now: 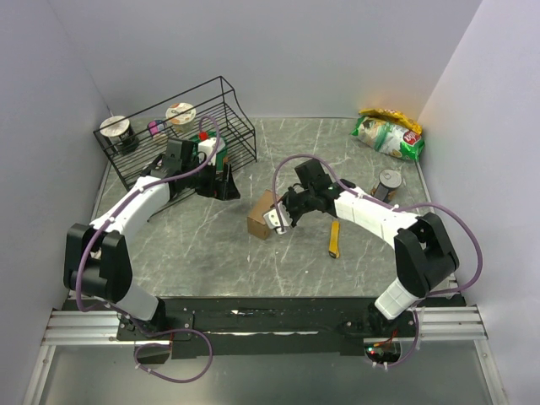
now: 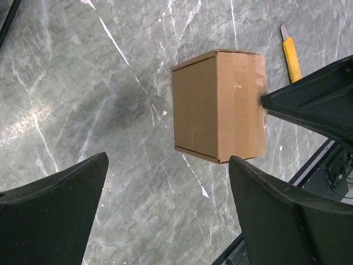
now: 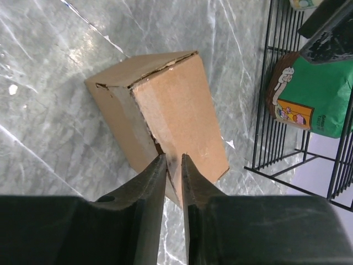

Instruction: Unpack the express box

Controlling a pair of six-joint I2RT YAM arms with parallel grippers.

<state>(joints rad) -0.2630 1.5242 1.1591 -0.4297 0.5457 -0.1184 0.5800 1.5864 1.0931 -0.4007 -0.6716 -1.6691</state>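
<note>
Nearest me, a yellow knife (image 1: 334, 239) lies on the worktop (image 1: 211, 253). Just left of it, mid-worktop, sits the box (image 3: 165, 110). My right pincer (image 3: 174, 158) is narrowed almost to touching, tips on the box's edge; I cannot tell whether they pinch cardboard. Farther off, my left pincer (image 1: 222, 181) hangs spread wide beside the rack (image 1: 228, 126).

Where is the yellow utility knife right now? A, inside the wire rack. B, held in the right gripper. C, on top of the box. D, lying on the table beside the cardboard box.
D: the yellow utility knife lies flat on the table, apart from the express box.
</note>
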